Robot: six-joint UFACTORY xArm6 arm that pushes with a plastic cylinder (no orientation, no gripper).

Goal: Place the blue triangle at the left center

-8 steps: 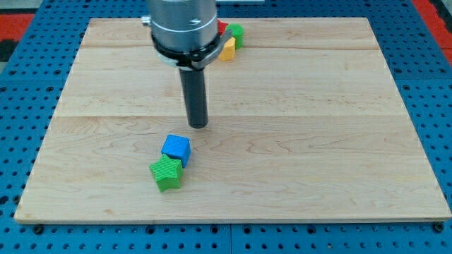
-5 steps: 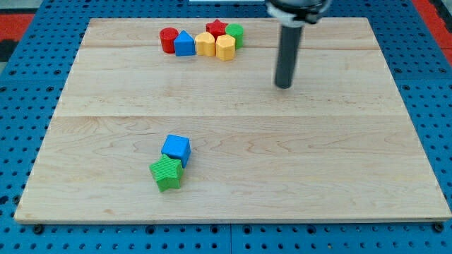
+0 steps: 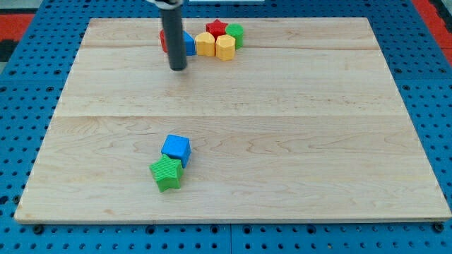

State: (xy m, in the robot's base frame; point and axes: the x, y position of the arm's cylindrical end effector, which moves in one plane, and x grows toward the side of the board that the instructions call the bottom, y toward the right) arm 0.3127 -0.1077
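The blue triangle (image 3: 188, 44) sits near the board's top edge, partly hidden behind my rod. A red block (image 3: 162, 37) is on its left, mostly hidden by the rod. My tip (image 3: 178, 68) rests on the board just below and slightly left of the blue triangle, close to it; contact cannot be told.
Right of the blue triangle stand two yellow blocks (image 3: 205, 45) (image 3: 225, 48), a red star (image 3: 216, 28) and a green block (image 3: 235, 34). A blue cube (image 3: 176, 149) and a green star (image 3: 167, 173) touch each other at the lower left-centre of the wooden board (image 3: 296, 141).
My rod swung from the board's centre to the upper right, then back left to just below the blue triangle. No block has moved.
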